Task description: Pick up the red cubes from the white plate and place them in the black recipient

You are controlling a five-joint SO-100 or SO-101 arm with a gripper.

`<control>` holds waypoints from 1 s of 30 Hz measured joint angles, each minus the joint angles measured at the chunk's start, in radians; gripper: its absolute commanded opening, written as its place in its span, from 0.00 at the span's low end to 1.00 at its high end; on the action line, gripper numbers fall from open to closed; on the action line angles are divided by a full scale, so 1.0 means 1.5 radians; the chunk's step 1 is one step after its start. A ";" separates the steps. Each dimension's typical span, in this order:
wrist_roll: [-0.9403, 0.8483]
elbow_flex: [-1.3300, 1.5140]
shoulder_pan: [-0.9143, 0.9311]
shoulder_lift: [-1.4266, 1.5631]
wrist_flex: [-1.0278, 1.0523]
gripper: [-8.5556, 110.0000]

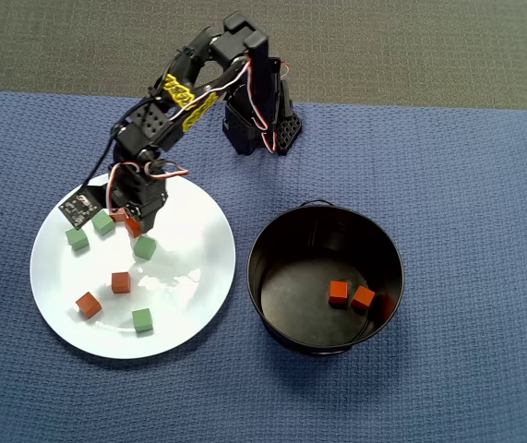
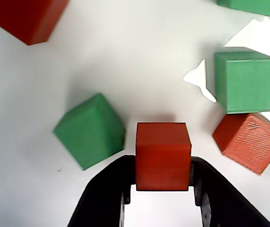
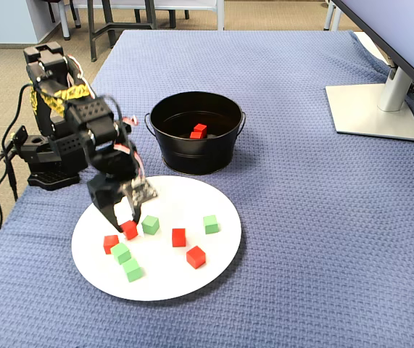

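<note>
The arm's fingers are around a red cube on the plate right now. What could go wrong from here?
A green cube sits close beside the gripped red cube, so a finger might nudge it. Another red cube lies near the other side. The grip catches only the cube's near end, so it could slip on the way to the pot.

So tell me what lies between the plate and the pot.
Nothing: in the overhead view only bare blue cloth separates the plate from the pot. The fixed view shows the same gap empty.
</note>
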 measured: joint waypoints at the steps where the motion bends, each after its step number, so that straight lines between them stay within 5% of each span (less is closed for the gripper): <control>1: 0.020 -0.009 -0.017 0.016 0.013 0.07; 12: 0.216 -0.139 -0.216 0.240 0.239 0.07; 30: 0.466 -0.071 -0.575 0.389 0.250 0.07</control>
